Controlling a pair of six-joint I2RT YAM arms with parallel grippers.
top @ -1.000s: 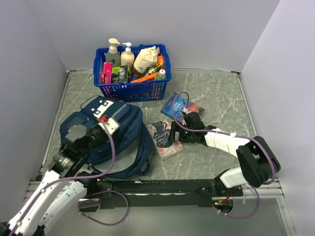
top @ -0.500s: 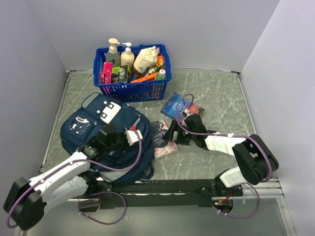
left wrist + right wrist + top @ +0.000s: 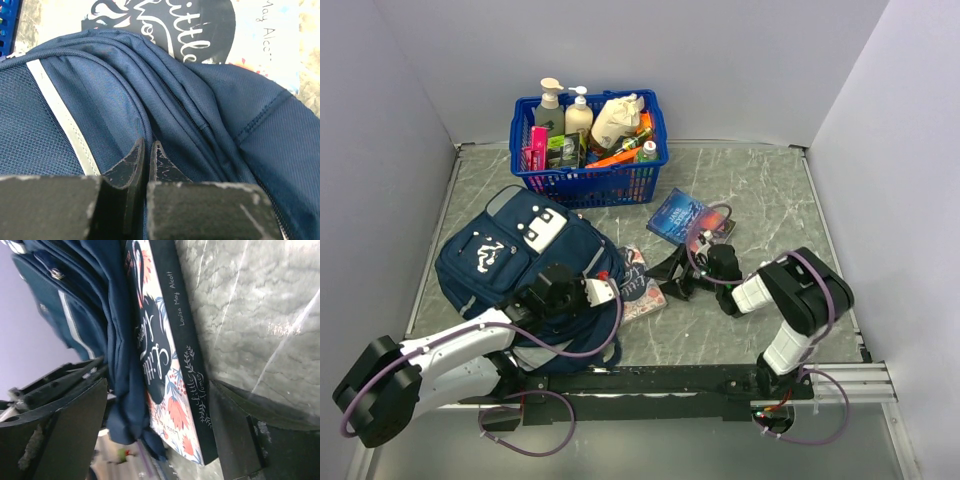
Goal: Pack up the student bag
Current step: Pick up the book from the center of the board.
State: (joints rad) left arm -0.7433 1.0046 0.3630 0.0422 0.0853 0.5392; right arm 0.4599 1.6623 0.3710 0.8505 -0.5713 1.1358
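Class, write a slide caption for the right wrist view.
Open right end effector straddling a Little Women paperback beside the navy backpack.

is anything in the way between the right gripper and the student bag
Yes. The Little Women book lies flat between the right gripper's open jaws. The student bag is just beyond it, its fabric lapping over the book's far edge.

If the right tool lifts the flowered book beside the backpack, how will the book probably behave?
The book is probably stiff: its spine looks straight and its cover flat. It looks thick, so likely has some weight. Fabric of the backpack lies over one edge of the cover, so it may drag when the book moves.
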